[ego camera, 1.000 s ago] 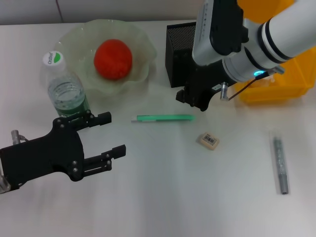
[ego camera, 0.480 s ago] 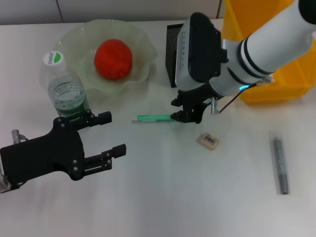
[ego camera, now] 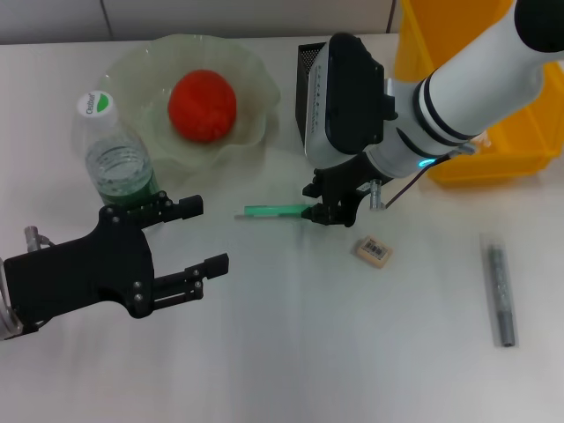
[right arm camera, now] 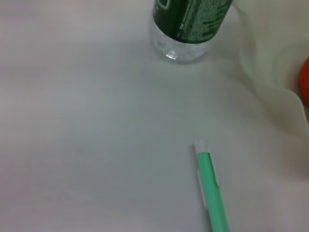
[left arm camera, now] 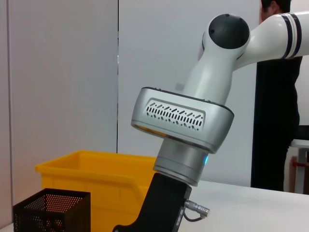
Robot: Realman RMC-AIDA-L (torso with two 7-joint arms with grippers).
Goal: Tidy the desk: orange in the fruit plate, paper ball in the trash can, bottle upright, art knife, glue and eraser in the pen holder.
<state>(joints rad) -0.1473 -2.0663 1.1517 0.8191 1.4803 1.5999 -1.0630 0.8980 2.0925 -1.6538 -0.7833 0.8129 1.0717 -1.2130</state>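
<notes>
Nearest you, the left hand (ego camera: 210, 236) hovers over the near-left part of the desk (ego camera: 291, 352), its two black fingers spread apart with nothing between them. Near the right edge the glue (ego camera: 500, 293) lies flat, well apart from everything else. Toward the middle you see the eraser (ego camera: 374, 250) lying with its barcode sticker up.

Just beyond the eraser, the right hand (ego camera: 322, 211) is down at the right end of the art knife (ego camera: 273, 211), which lies flat across the middle of the desk; whether its fingers have closed on the knife cannot be told. In the right wrist view the art knife's white tip points toward the bottle (right arm camera: 192, 26).

On the left the bottle stands upright beside the fruit plate (ego camera: 256, 106), and the orange (ego camera: 202, 105) sits in that plate. Farther back, the pen holder (ego camera: 310, 92) stands behind the right arm, with the trash can (ego camera: 515, 145) at the far right.
</notes>
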